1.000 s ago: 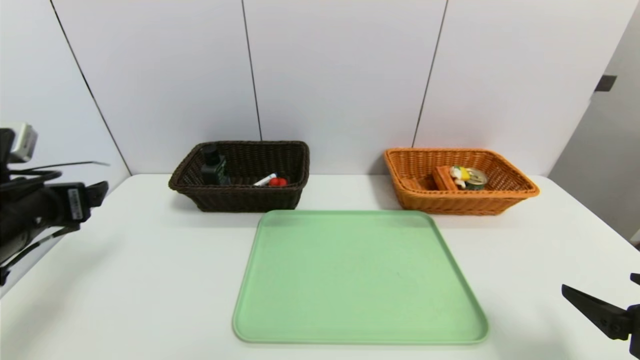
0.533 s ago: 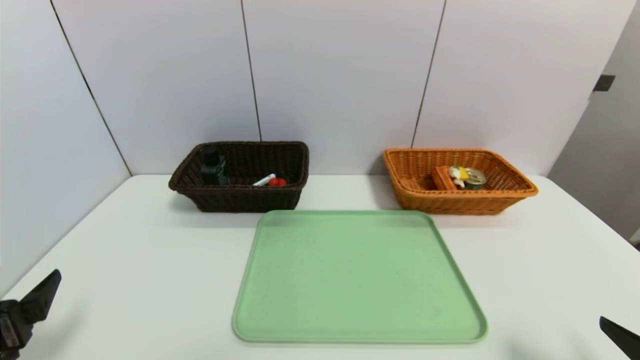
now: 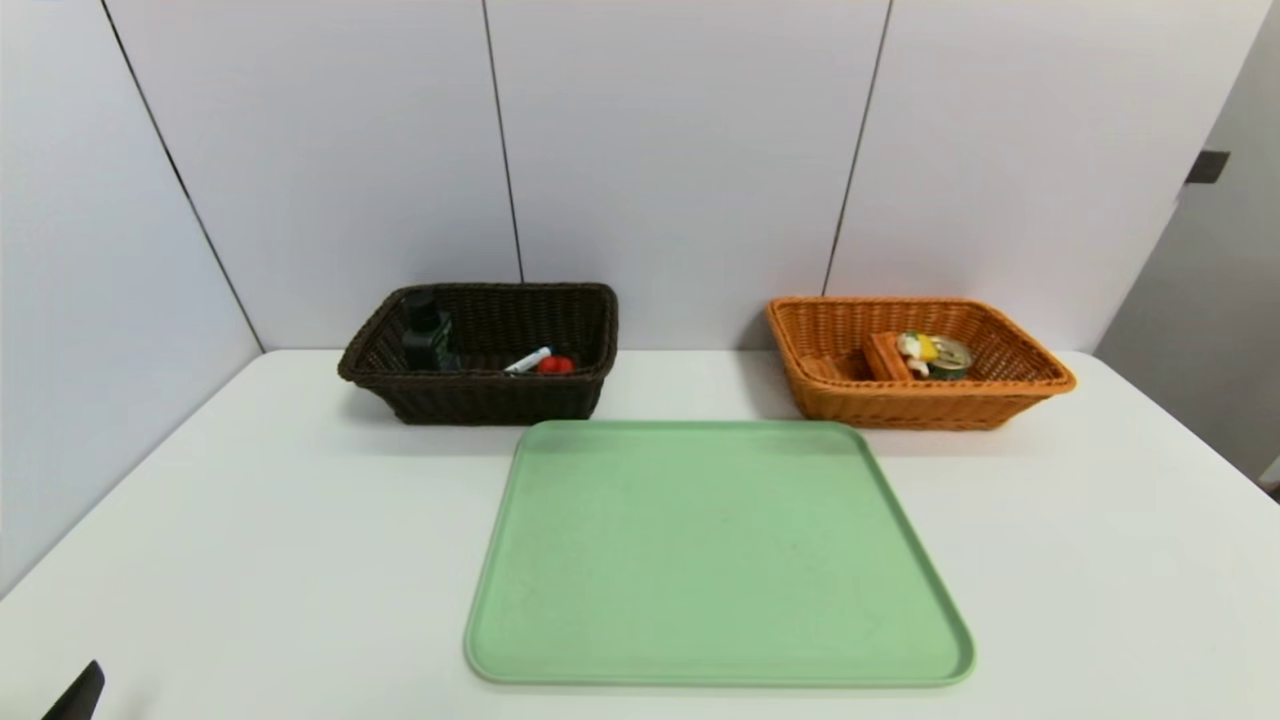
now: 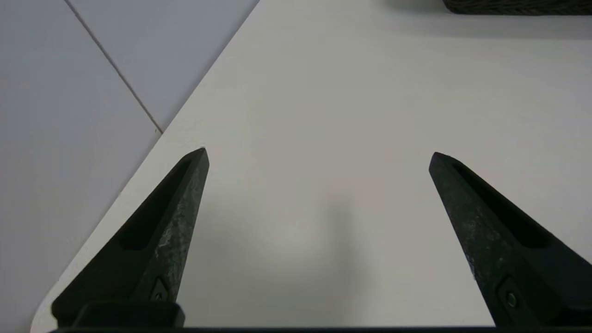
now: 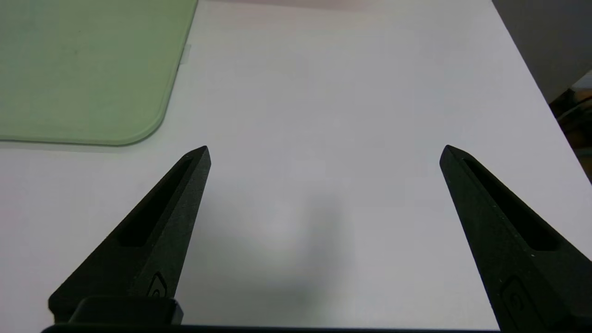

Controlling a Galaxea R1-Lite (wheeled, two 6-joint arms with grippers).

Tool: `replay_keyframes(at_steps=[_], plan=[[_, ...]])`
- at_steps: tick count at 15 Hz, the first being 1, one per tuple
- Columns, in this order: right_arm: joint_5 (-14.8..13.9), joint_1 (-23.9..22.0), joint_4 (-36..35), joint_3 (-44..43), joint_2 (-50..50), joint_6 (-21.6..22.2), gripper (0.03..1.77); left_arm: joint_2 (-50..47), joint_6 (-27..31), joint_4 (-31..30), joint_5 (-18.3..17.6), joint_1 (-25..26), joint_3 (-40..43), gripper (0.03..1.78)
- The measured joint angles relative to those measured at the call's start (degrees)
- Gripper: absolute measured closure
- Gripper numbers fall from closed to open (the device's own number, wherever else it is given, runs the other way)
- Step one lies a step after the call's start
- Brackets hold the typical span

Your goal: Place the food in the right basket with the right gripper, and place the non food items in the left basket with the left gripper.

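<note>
Seen from the head, the green tray [image 3: 718, 555] lies bare at the centre of the white table [image 3: 280, 540]. The dark basket [image 3: 480, 395] sits at about 11 o'clock from it, holding a dark bottle [image 3: 428, 333], a white tube [image 3: 529, 360] and a red piece [image 3: 555, 365]. The orange basket [image 3: 920, 400] sits at about 1 o'clock, holding a brown block [image 3: 885, 355], a tin [image 3: 950, 356] and a yellow-white item [image 3: 918, 347]. The left gripper [image 4: 319, 155] hangs at about 7 o'clock over the table's near corner, jaws spread wide and empty, well apart from the dark basket. The right gripper [image 5: 323, 150] hangs at about 5 o'clock, just beside the tray's corner, jaws likewise wide and empty.
</note>
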Motion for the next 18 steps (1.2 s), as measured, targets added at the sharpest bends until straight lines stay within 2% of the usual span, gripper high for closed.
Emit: replay_keyframes(at_steps=[3,5,8,11,13,16,18], plan=[[0.5,-0.9,1.6,1.8,-5.4,-0.1,0.09,-7.2,-0.2,8.5,0.1,-0.2,0.0,0.12],[1.5,-1.6,1.6,3.2,-9.4,-0.4,0.09,-9.3,-0.2,8.3,0.1,-0.2,-0.1,0.12],[2.5,-2.0,-0.2,5.8,-16.4,-4.0,0.09,-11.4,-0.1,7.2,-0.6,-0.8,0.4,0.12],[3.1,-2.2,-12.2,8.7,-19.0,-6.9,0.09,-16.5,1.5,7.3,-2.5,-2.3,0.2,0.12],[3.9,-2.2,-20.8,10.2,-19.7,-7.3,0.09,-20.8,2.7,7.2,-3.8,-2.8,0.3,0.12],[5.9,-2.2,-33.9,12.3,-20.0,-7.3,0.09,-24.0,3.3,1.9,-6.3,-3.3,-0.5,0.12],[7.7,-2.2,-39.7,14.2,-20.1,-7.3,0.09,-24.8,4.0,-1.9,-9.0,-3.3,-0.7,0.12]])
